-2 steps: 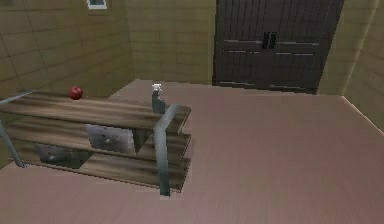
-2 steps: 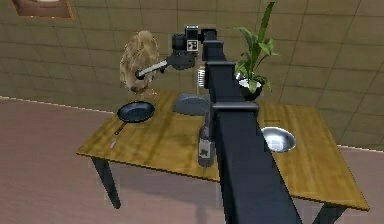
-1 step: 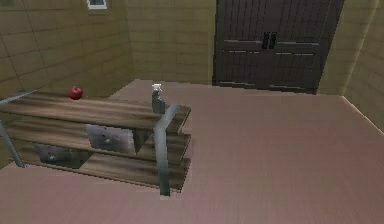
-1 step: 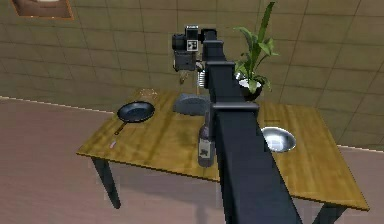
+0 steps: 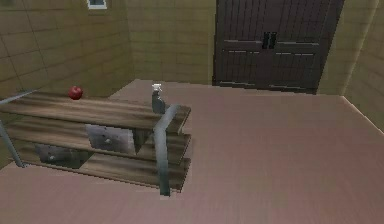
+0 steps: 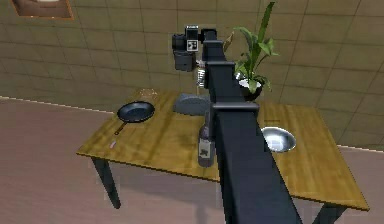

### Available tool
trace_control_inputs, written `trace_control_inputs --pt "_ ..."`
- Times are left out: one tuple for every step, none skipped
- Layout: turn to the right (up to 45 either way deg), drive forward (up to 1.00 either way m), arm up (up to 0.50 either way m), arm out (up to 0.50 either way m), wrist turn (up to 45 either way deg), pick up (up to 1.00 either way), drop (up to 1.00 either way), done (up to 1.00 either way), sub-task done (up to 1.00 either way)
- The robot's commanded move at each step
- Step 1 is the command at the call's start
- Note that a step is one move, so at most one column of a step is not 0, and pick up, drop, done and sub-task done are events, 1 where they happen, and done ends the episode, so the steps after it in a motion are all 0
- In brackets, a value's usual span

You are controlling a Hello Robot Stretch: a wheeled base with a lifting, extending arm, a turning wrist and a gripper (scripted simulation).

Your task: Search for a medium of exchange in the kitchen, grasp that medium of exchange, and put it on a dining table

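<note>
Arm side view: a wooden table with dark legs [image 6: 150, 140] stands before a tan tiled wall [image 6: 110, 60], and the dark square arm [image 6: 240, 140] reaches out across it from the bottom edge. At the arm's far end sits the claw [image 6: 182, 52], high over the table's far side with the wall behind it. The state of its fingers cannot be told, nor whether it holds anything. On the table lie a black frying pan [image 6: 135, 111] toward the view's left, a grey rounded thing [image 6: 190, 103] just left of the arm, a dark upright bottle [image 6: 206, 142] close beside the arm, and a shiny metal bowl [image 6: 277, 138] to the arm's right. A green leafy plant in a dark pot [image 6: 262, 40] stands at the far edge, right of the claw. A small pale patch [image 6: 150, 93] lies near the far edge beyond the pan, too small to name, so where the medium of exchange is cannot be told. A wood-framed picture [image 6: 45, 8] hangs at the top left. Forward view: a long low wooden shelf unit with grey metal legs [image 5: 120, 115] carries a red round thing [image 5: 75, 92] and a small pale upright thing [image 5: 157, 95] on its top board, with grey boxes [image 5: 110, 137] on the board below. Beyond it, across pinkish-brown floor [image 5: 280, 150], a dark double door [image 5: 275, 45] stands in the far wall
</note>
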Motion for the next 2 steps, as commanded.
trace_control_inputs --pt "0.0 0.0 -0.14 0.0 0.0 0.0 0.0 0.0 0.0" --pt "0.0 0.0 -0.32 0.0 0.0 0.0 0.0 0.0 0.0"
